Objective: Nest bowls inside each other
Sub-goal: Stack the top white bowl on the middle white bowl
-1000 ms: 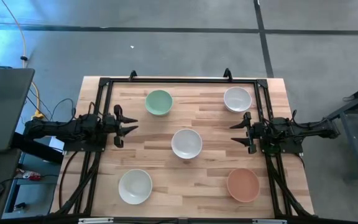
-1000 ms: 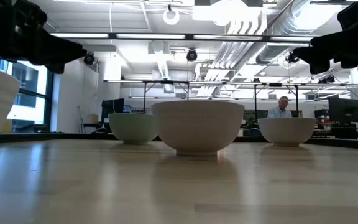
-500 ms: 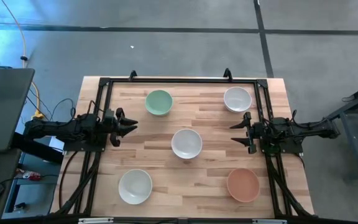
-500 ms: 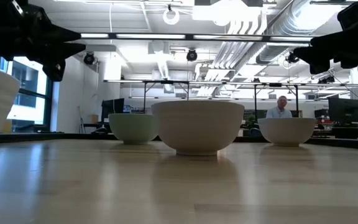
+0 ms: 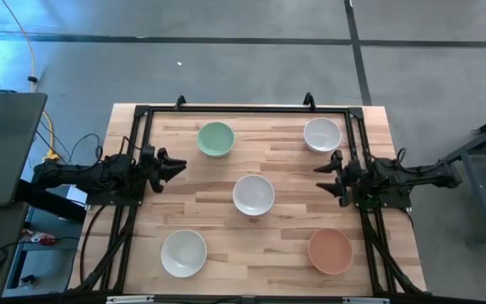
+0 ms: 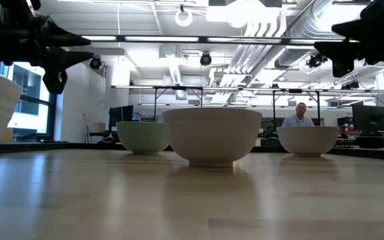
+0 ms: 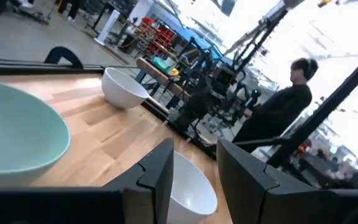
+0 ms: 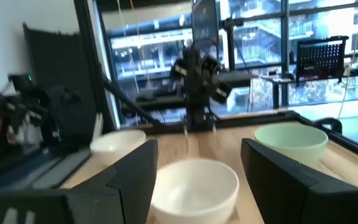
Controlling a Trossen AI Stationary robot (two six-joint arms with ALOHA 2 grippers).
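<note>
- Looking straight down, the wooden table (image 5: 251, 253) carries five separate bowls: the pale green bowl (image 5: 215, 138) at the far left, a white bowl (image 5: 321, 134) at the far right, the middle white bowl (image 5: 253, 195) in the centre, another white bowl (image 5: 183, 252) at the near left, and the salmon-orange bowl (image 5: 330, 251) at the near right. None is nested or touching another.
- A black frame (image 5: 243, 109) runs round the table edges; a monitor stands off the left side.
- The left gripper (image 5: 172, 166) reaches in from the left edge, near the green bowl, its fingers only a narrow gap apart. The right gripper (image 5: 321, 178) reaches in from the right edge, below the far-right white bowl, its fingers spread wide. Both hold nothing.
- At table height, both arms hang dark above the bowls, clear of them.
- The left wrist view shows a person (image 7: 284, 109) beyond the table.
- The right wrist view frames the middle white bowl between that arm's spread fingers (image 8: 284, 168).
</note>
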